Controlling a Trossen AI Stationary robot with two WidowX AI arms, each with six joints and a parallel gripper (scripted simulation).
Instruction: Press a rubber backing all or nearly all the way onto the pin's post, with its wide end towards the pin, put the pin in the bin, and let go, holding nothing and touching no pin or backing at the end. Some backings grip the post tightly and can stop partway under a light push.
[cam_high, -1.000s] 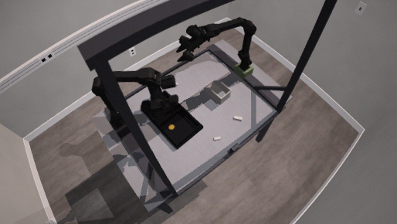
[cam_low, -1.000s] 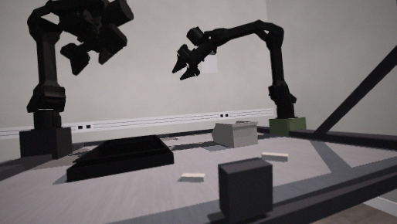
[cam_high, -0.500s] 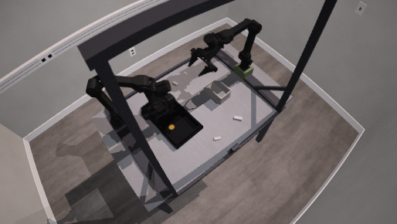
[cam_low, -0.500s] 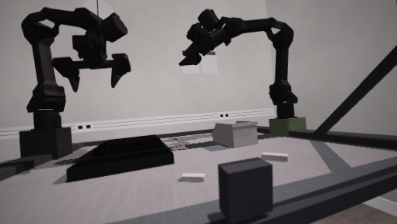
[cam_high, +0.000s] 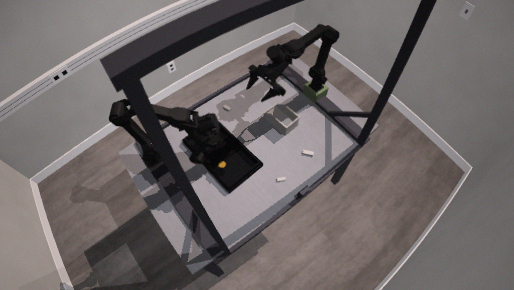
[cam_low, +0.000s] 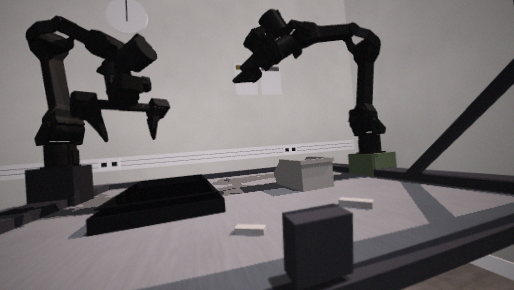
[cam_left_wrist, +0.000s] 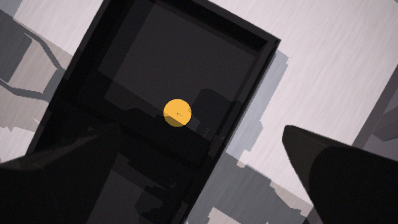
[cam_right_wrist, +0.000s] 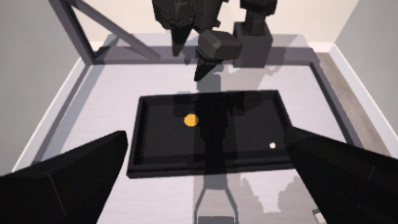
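Note:
The pin, an orange disc (cam_left_wrist: 177, 112), lies flat on the floor of a black tray (cam_high: 222, 159); it also shows in the right wrist view (cam_right_wrist: 190, 120) and the overhead view (cam_high: 222, 163). A small white piece (cam_right_wrist: 272, 145) lies in the same tray near one corner. White pieces lie on the table (cam_high: 307, 156), (cam_high: 281, 178), (cam_high: 226, 107). My left gripper (cam_low: 127, 127) is open and empty, hanging above the tray over the pin. My right gripper (cam_low: 245, 75) is open and empty, high above the far side of the table, facing the tray.
A light grey open bin (cam_high: 282, 118) stands between the tray and the right arm's green base (cam_high: 316, 92). A dark block (cam_low: 317, 245) stands at the table's near edge. Dark frame posts rise at the table's edges.

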